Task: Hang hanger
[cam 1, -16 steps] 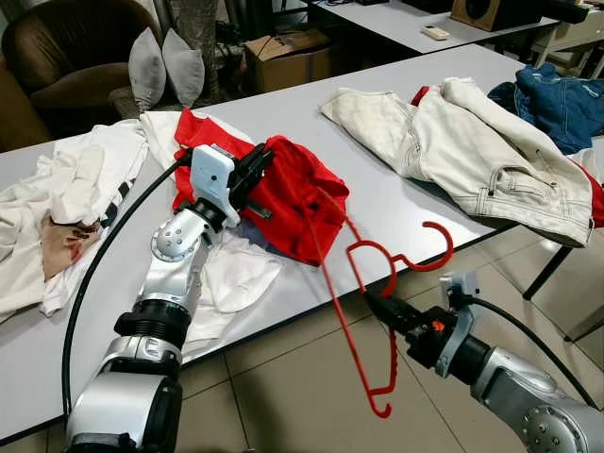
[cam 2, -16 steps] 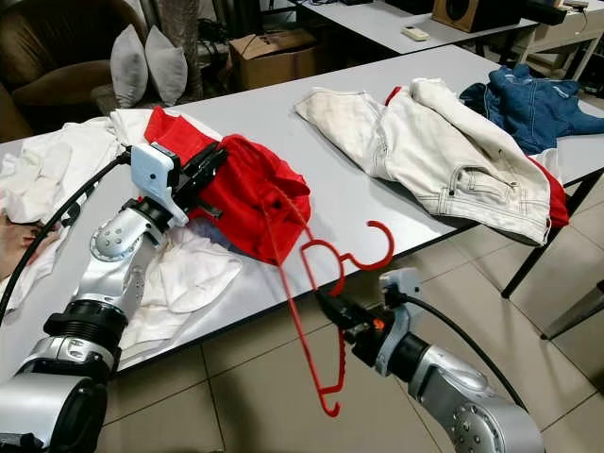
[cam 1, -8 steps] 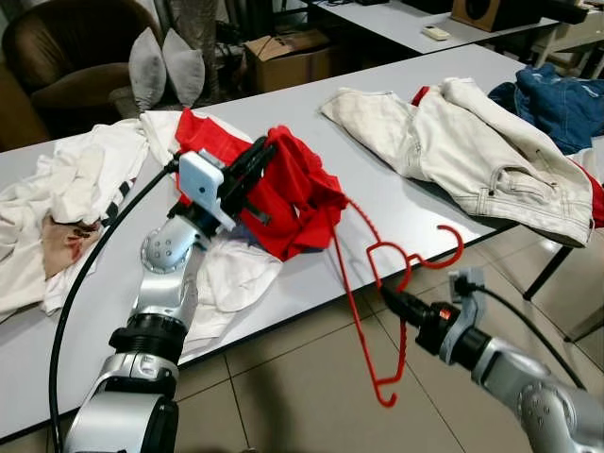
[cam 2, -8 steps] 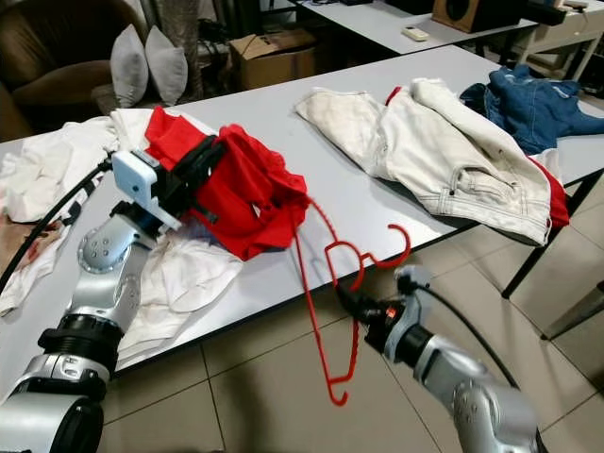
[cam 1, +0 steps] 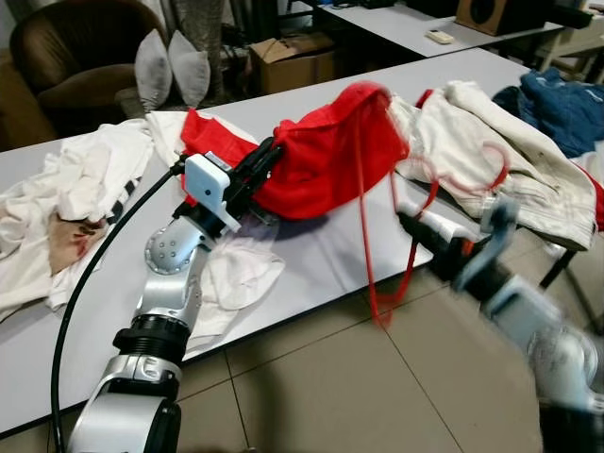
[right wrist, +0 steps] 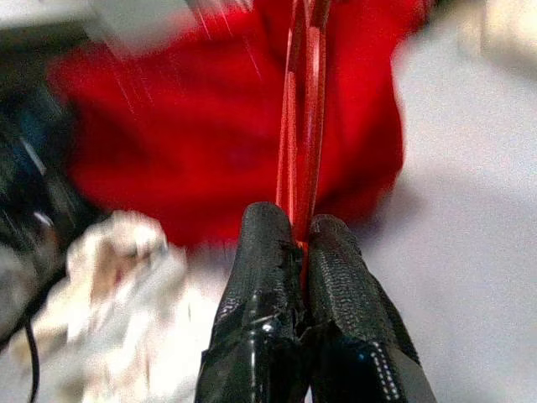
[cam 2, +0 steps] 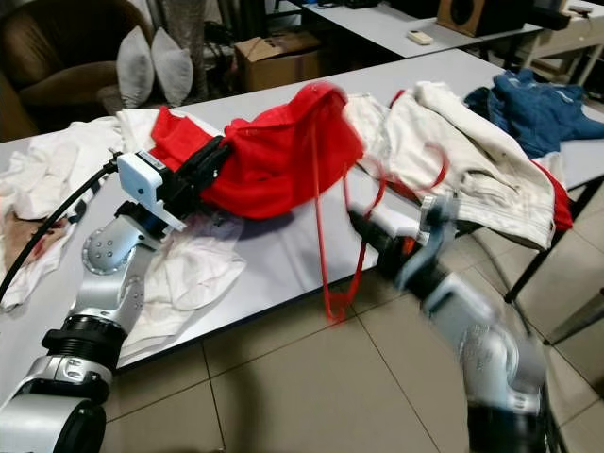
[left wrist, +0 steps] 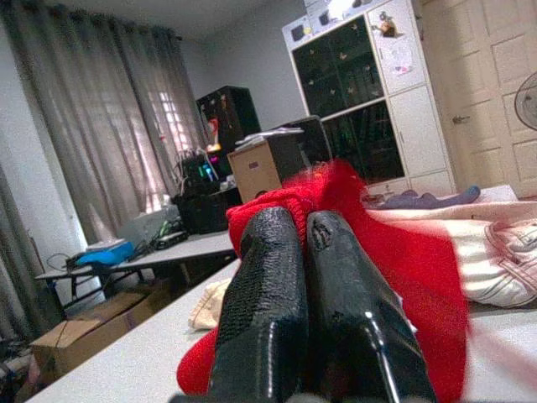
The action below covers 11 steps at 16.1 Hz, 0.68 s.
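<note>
Grey table (cam 1: 311, 274) over tiled floor (cam 1: 377, 396), strewn with clothes. Brown armchair (cam 1: 75, 47) with two grey cushions (cam 1: 172, 68) at 11 o'clock beyond the table, cardboard box (cam 1: 288, 58) at 12, second table (cam 1: 415, 19) farther back.

Centre of the table: red garment (cam 1: 326, 160), lifted and stretched between both arms. Left gripper (cam 1: 260, 165), fingers (left wrist: 277, 311) pressed together and pinching the garment's near edge, at 9 o'clock of the cloth. Red hanger (cam 1: 377, 236) threaded inside the garment, top pushing the fabric up into a peak, lower bar dangling past the table's front edge toward 6 o'clock, hook (cam 1: 472, 170) blurred at 3 o'clock over the pale jacket. Right gripper (cam 1: 415, 226), blurred, at 4 o'clock of the garment, fingers (right wrist: 268, 294) clamped on the hanger's thin red bar, just above the table edge.

White jacket (cam 1: 500, 160) spread at 2 o'clock of the garment, blue jeans (cam 1: 566, 104) at the far right corner. White shirts (cam 1: 66, 198) heaped at 9 o'clock, another white cloth (cam 1: 236, 274) flat beneath the left arm. Black cable (cam 1: 85, 274) looping along the left arm.
</note>
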Motion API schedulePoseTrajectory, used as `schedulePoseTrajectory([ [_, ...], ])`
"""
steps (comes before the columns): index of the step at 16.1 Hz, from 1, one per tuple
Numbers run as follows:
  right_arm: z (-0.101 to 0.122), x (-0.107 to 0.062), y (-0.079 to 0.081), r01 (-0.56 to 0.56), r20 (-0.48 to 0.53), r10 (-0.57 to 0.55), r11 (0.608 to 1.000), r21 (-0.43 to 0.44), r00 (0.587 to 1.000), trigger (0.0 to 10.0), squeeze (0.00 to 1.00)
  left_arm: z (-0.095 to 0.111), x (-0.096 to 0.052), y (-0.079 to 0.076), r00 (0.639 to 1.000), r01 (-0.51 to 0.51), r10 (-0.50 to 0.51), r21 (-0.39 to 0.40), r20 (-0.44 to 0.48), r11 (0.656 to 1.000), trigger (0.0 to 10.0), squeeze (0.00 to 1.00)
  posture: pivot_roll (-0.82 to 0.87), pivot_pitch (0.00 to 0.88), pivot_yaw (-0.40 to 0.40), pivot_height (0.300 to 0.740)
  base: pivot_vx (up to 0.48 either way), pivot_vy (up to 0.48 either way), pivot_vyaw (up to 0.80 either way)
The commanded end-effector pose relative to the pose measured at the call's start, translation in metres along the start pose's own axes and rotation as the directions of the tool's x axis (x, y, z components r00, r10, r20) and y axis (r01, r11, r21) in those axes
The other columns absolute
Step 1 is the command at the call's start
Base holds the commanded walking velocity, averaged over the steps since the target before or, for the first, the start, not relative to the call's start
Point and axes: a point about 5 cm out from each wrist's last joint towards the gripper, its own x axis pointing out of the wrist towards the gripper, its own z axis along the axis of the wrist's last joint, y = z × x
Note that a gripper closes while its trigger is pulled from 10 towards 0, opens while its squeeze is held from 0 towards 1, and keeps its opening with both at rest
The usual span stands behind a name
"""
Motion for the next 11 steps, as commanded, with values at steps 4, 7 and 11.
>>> schedulePoseTrajectory([
  [4,-0.027,0.001,-0.002,0.034,-0.108,-0.024,0.996,0.087,0.994,10.0,0.0,-0.001,0.004,-0.008,1.0,0.02,-0.02,-0.008,-0.003,1.0,0.0,0.0,-0.29,0.0,0.087,0.74,0.0,0.0,0.0],
  [7,-0.037,0.003,-0.003,0.044,-0.119,-0.028,0.99,0.135,0.992,10.0,0.0,0.0,0.011,-0.013,1.0,0.026,-0.026,-0.014,-0.002,1.0,0.0,0.0,-0.28,0.0,0.096,0.74,0.0,0.0,0.0],
  [11,-0.046,0.01,-0.005,0.004,-0.085,0.018,0.967,0.254,0.996,10.0,0.0,0.007,0.02,-0.012,0.999,0.031,-0.03,-0.016,0.03,0.999,0.0,0.0,-0.26,0.0,0.107,0.74,0.0,0.0,0.0],
])
